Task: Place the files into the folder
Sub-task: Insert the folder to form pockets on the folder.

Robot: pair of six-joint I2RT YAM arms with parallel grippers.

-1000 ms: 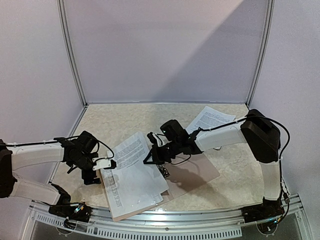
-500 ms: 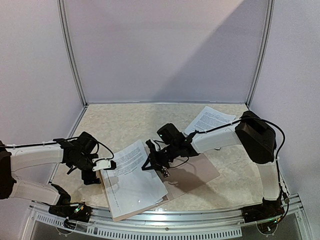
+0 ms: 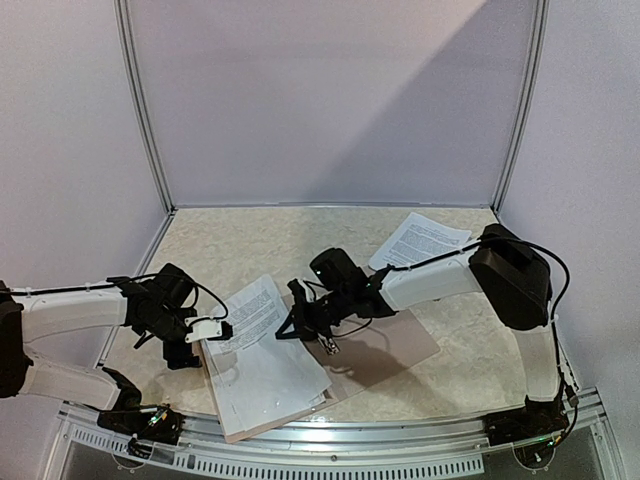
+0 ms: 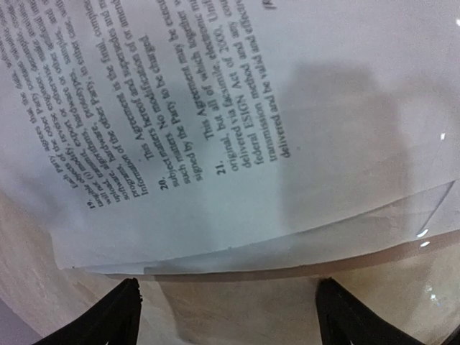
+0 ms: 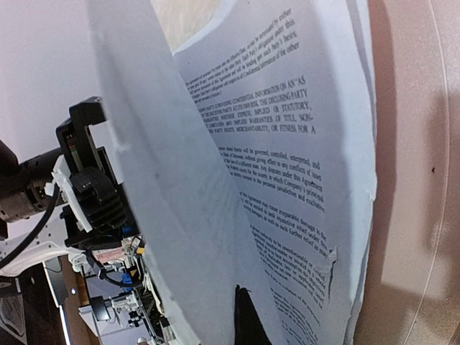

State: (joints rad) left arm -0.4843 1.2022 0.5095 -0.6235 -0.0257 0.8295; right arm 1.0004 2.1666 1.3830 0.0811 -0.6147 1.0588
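Filing looks midway: right gripper (image 3: 298, 322) pinches top sheet (image 3: 252, 308) by its lifted edge above the stack (image 3: 265, 385) on the folder (image 3: 392, 345), left gripper (image 3: 205, 332) hangs wide open beside it, so next lay it flat, then fetch the far sheet (image 3: 420, 240).

About half of the folder (image 3: 392, 348) lies hidden under the files (image 3: 262, 378).
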